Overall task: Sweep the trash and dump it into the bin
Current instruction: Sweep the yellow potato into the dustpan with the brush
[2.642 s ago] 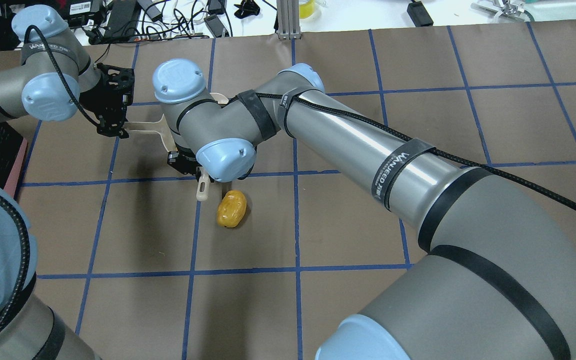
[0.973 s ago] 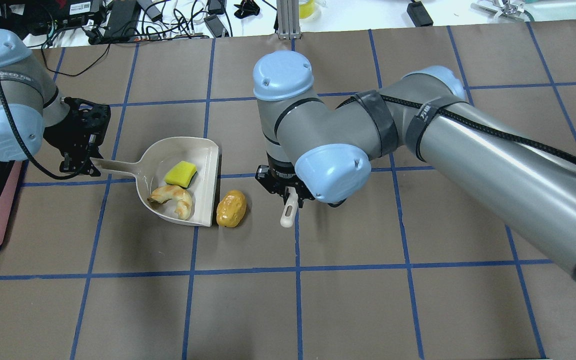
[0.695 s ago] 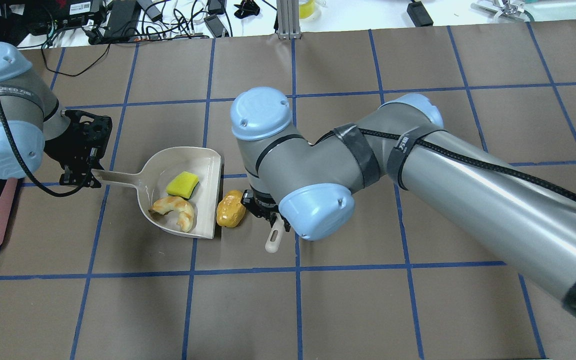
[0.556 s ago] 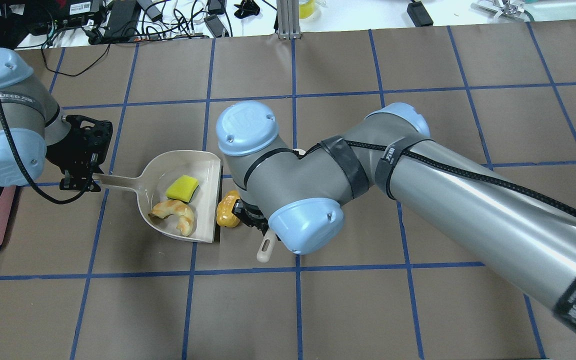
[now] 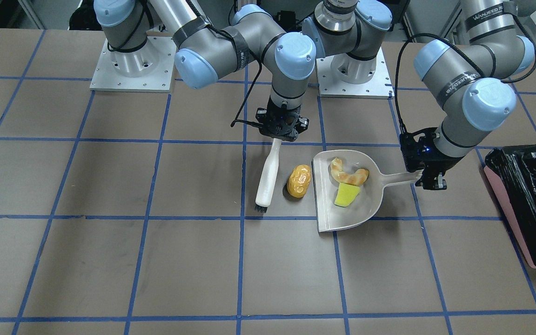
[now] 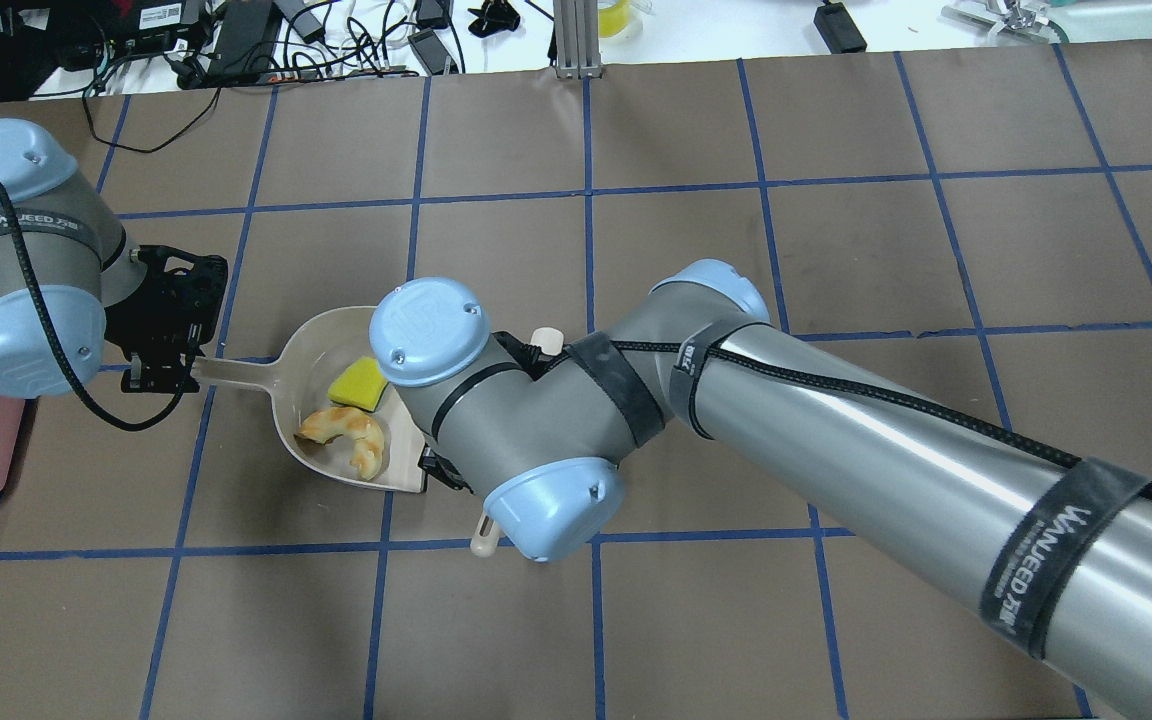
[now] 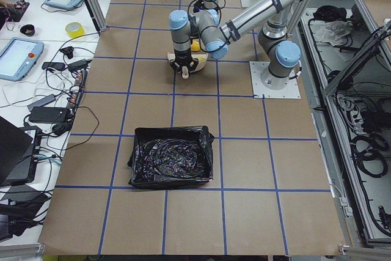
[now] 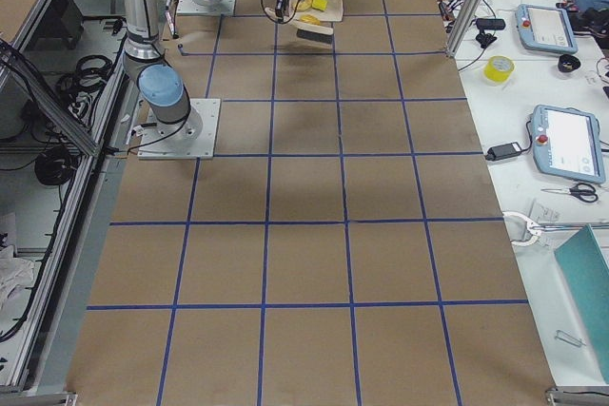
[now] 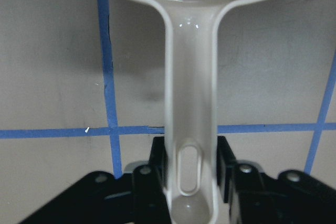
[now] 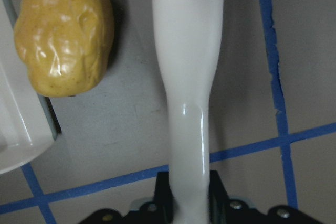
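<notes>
**Item: sweep-and-dump, sweeping stage, last piece.**

- Right gripper (image 5: 281,134): fingers clenched on the handle end of a white brush (image 5: 268,177). The brush lies low across the worktop (image 5: 156,260), its dark bristles at the 6 o'clock end in the front-facing view.
- Left gripper (image 5: 428,179): fingers grasping the handle tip of the off-white dustpan (image 5: 342,218), which rests flat with its open lip facing the brush.
- Trash, in the pan: curved tan croissant piece (image 5: 349,173) and yellow wedge (image 5: 346,195), just beside each other.
- Trash, outstanding: amber lump (image 5: 299,180), on the worktop between brush and pan lip. It lies at 3 o'clock of the brush shaft, well below the right fingers and near the bristle end; whether it touches the lip is unclear.
- Bin (image 5: 533,200): black-lined, at 3 o'clock of the pan, well apart.

**Step in hand (judged):** pushing the lump over the lip.

**Next move calls for:** a sideways brush stroke toward 3 o'clock with the pan held steady. A rounded, glossy lump may roll along the lip instead of over it.
</notes>
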Controlling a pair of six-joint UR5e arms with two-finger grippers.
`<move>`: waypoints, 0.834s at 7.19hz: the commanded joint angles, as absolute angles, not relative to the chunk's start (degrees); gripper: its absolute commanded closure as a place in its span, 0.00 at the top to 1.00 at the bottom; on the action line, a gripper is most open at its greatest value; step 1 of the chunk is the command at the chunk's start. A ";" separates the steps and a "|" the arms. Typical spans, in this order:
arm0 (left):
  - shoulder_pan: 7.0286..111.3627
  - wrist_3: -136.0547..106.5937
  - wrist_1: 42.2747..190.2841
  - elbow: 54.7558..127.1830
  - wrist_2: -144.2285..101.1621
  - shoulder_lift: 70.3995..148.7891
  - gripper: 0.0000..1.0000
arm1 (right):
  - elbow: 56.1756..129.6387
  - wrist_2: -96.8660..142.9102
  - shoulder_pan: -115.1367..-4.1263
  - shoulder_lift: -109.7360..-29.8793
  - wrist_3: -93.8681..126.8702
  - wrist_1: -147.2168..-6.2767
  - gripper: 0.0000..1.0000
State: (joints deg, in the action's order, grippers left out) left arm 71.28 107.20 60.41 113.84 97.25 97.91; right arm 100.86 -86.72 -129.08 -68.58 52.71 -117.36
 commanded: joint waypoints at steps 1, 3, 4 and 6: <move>71.37 106.70 59.77 114.34 97.29 97.91 0.00 | 100.11 -86.75 -130.60 -65.84 54.48 -121.10 0.00; 71.37 106.61 59.77 114.52 97.12 97.91 0.00 | 97.40 -84.83 -132.88 -64.26 57.82 -122.52 0.00; 71.37 106.61 59.85 114.52 96.95 97.91 0.00 | 93.90 -82.90 -134.11 -61.46 61.31 -123.39 0.00; 71.10 106.35 59.85 114.61 96.86 98.00 0.00 | 84.15 -82.79 -136.23 -55.66 65.30 -122.97 0.00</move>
